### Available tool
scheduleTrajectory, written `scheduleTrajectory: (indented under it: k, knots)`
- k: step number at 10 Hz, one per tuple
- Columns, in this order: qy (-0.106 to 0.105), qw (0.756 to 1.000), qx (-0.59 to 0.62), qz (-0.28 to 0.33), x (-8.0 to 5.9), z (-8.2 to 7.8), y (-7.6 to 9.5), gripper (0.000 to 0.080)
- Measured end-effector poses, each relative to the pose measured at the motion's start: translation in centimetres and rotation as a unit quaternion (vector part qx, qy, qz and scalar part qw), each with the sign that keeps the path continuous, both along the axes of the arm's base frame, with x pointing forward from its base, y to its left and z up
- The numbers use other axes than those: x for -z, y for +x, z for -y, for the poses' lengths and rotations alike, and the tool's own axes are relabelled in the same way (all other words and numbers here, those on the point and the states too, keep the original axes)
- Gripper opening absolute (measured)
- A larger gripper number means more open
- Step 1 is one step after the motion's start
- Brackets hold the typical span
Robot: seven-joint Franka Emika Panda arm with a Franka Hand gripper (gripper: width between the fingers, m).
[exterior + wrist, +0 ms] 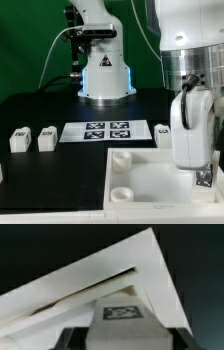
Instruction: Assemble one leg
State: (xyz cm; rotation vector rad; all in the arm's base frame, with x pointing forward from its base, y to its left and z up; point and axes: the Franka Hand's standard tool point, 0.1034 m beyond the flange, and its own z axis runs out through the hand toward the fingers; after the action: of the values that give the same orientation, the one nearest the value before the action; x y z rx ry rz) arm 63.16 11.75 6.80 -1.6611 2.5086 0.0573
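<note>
Wrist view: I see a tagged leg point(122, 317) between the fingers, gripped | exterior view: gripper point(203, 180) hides it over the square piece point(150, 175) | 3 legs point(20, 139) beside marker board point(107, 130)

Marker board point(106, 130) flat on black table point(50, 185); large white square piece point(150, 185) nearer camera.

leg point(121, 319) | white tagged block | between claw point(125, 339) fingers
</note>
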Motion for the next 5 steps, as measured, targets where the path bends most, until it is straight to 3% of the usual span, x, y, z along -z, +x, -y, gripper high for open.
scheduleTrajectory:
  k: [1,2,3,4,5]
  knots:
    - [-0.001,1.0,-0.01,0.001,0.04,-0.06,-0.03,0.0302]
    - [-0.001,1.0,-0.01,0.001,0.05,-0.07,-0.03,0.0496]
    - [-0.001,1.0,-0.012,0.001,0.05,-0.12,-0.04,0.0496]
    - [-0.002,1.0,-0.014,0.005,0.06,-0.45,-0.21,0.0623]
    - [-0.001,1.0,-0.019,0.009,-0.33,-1.03,-0.63,0.0623]
